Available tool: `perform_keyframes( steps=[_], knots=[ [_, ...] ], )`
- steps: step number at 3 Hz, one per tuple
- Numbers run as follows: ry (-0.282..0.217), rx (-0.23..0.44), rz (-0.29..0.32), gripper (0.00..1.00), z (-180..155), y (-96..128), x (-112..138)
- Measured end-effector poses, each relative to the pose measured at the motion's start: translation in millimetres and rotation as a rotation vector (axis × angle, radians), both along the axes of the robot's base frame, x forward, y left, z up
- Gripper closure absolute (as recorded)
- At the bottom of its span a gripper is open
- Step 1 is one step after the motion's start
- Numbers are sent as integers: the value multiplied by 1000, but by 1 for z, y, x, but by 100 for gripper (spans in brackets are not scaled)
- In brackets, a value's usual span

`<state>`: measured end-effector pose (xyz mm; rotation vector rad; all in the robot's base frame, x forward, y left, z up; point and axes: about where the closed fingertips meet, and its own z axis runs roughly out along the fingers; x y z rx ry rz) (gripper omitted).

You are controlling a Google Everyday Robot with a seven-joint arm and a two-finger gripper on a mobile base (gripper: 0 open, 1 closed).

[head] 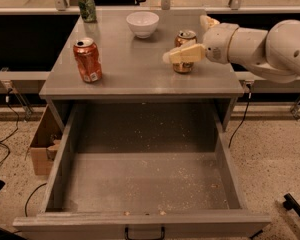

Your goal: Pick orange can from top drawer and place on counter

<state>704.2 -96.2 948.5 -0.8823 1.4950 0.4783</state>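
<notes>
The orange can (184,37) stands upright on the counter (135,69), towards its right front part. My gripper (185,39) comes in from the right and is open. One pale finger (182,55) lies across the front of the can's lower part, and the other fingertip (207,21) shows behind and to the right of the can. The can stands between them; I cannot tell whether either finger touches it. The top drawer (145,179) is pulled fully out below the counter. Its crumb-speckled floor holds nothing. Its dark handle (144,232) is at the front edge.
A red-orange can with a white label (87,60) stands at the counter's left front. A green can (86,5) stands at the back left, a white bowl (142,23) at the back middle. A cardboard box (42,145) and cables lie on the floor to the left.
</notes>
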Motion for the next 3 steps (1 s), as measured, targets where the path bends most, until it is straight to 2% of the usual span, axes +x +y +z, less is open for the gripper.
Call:
perform_keyframes(
  steps=[1,2,3],
  knots=[
    [-25,-226,83,0,27,2,-63],
    [-51,-422,82,0,48,0,-132],
    [-81,-468,74,0,67,7,-152]
  ],
)
